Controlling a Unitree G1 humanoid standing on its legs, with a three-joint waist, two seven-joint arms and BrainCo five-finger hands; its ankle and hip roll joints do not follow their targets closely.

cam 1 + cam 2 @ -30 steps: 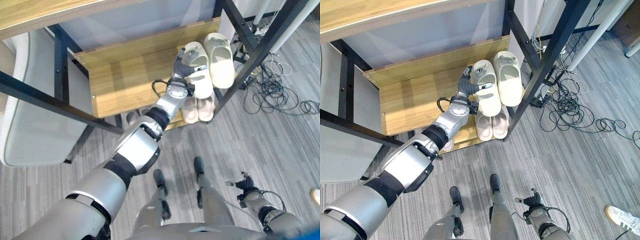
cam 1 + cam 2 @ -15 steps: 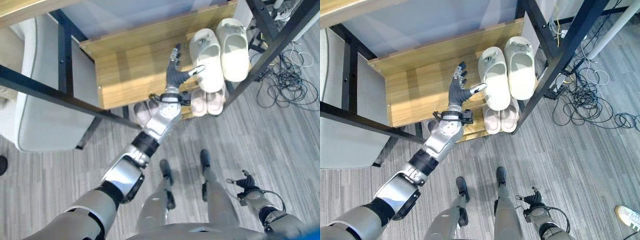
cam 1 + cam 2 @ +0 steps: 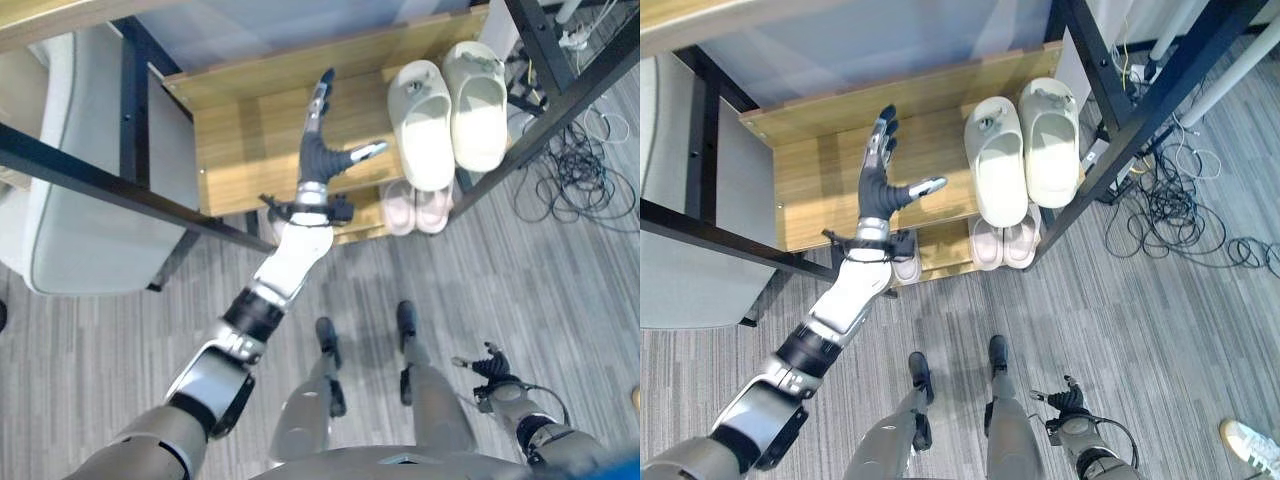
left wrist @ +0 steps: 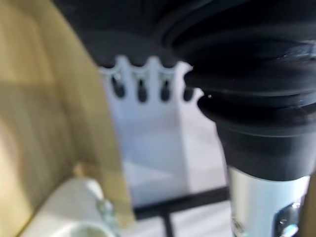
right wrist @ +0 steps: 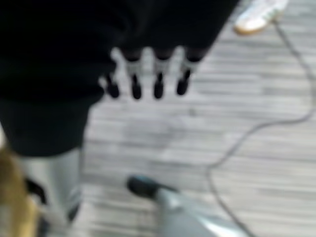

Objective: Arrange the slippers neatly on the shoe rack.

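Note:
A pair of cream slippers, left one (image 3: 424, 122) and right one (image 3: 475, 98), lies side by side at the right end of the wooden shelf (image 3: 250, 140) of the shoe rack. My left hand (image 3: 318, 152) hovers over the shelf's middle, left of the pair and apart from it, open with fingers straight and thumb pointing at the slippers. The left wrist view has its fingertips (image 4: 141, 90) and a cream slipper (image 4: 74, 207) beyond. My right hand (image 3: 1067, 398) hangs low by the floor, open and empty, its fingers (image 5: 144, 85) straight.
Pink slippers (image 3: 417, 210) sit on the lower shelf under the cream pair, and another pale slipper (image 3: 905, 268) lies further left. Black rack posts (image 3: 560, 85) frame the right side. Cables (image 3: 580, 175) trail on the floor. A grey chair (image 3: 90, 220) stands left. A person's shoe (image 3: 1250, 445) is at the lower right.
My left hand has let go of the left cream slipper and drawn back left over the bare shelf, fingers straightening. The slippers stay put. The camera has shifted.

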